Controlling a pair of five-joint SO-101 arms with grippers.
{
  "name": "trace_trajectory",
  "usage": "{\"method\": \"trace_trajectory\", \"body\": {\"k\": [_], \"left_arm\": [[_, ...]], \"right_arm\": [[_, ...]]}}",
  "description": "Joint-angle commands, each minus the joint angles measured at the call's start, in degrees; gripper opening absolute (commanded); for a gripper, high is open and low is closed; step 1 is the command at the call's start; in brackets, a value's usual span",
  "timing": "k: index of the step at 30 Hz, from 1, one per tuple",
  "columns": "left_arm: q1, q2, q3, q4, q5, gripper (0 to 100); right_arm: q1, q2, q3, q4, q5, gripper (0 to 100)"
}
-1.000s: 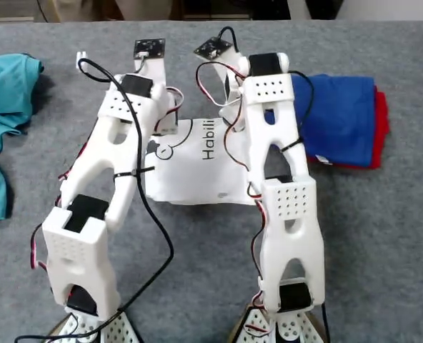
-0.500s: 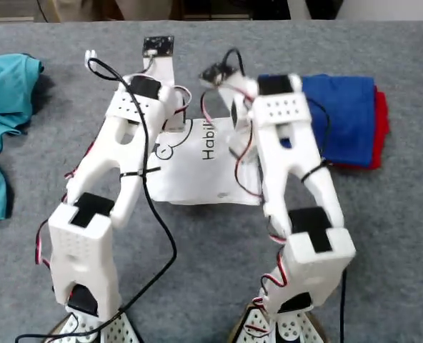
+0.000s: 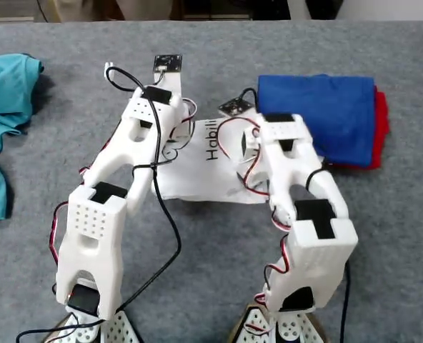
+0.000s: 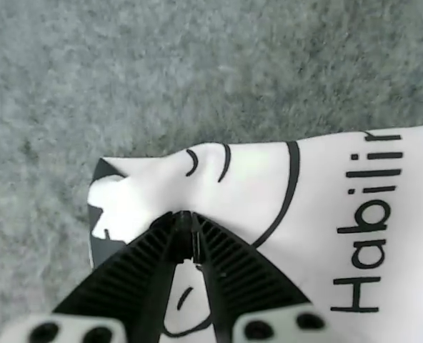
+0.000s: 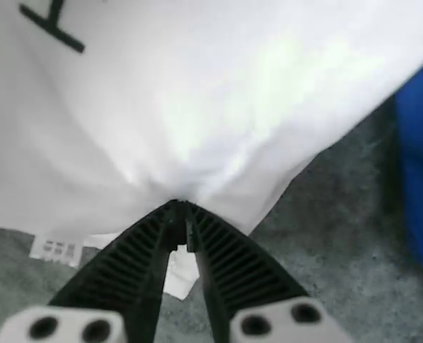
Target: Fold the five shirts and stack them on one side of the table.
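1. Shirt, white (image 3: pixel 204 171), lying on grey table (image 3: pixel 211 57) between the two arms, black print facing up, roughly rectangular in the high view.
2. Left gripper (image 4: pixel 186 227): jaws pressed together, pinching a bunched bit of the white shirt (image 4: pixel 283 186) near the corner with the drawn black curves. Cloth puckered around the tips.
3. Right gripper (image 5: pixel 181 212): jaws likewise closed tight, nipping the white shirt (image 5: pixel 197 93) at its edge on the side nearest the folded stack. Small label (image 5: pixel 58 249) at the hem, just beside the gripper.
4. Blue shirt (image 3: pixel 319 114) folded flat on top of red shirt (image 3: pixel 381 121), red showing along the outer edge. Stack at the table's right in the high view, just beside the right arm.
5. Teal cloth (image 3: pixel 8 93) crumpled at the table's left edge, well apart from the white shirt.
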Motion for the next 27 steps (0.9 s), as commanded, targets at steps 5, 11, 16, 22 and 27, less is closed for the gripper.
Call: {"method": "trace_trajectory", "body": {"k": [5, 11, 16, 22, 27], "left_arm": [[-1.0, -1.3, -4.8, 2.8, -0.5, 2], [-1.2, -5.7, -14.4, 15.3, -0.5, 2], [-2.4, -9.2, -18.4, 23.6, -1.8, 2], [-6.6, -13.0, -15.3, 30.0, -5.5, 2], [-11.1, -17.3, -6.9, 30.0, -6.6, 2]], "right_arm": [[0.0, -10.7, -5.9, 9.6, -0.3, 0.2], [1.4, -22.5, -4.8, 12.8, -0.4, 0.2], [1.6, -30.3, 0.0, 17.1, -0.3, 0.5], [1.5, -36.4, 8.8, 18.5, -0.9, 1.3], [1.4, -35.4, 11.2, 18.3, -17.6, 19.0]]}}
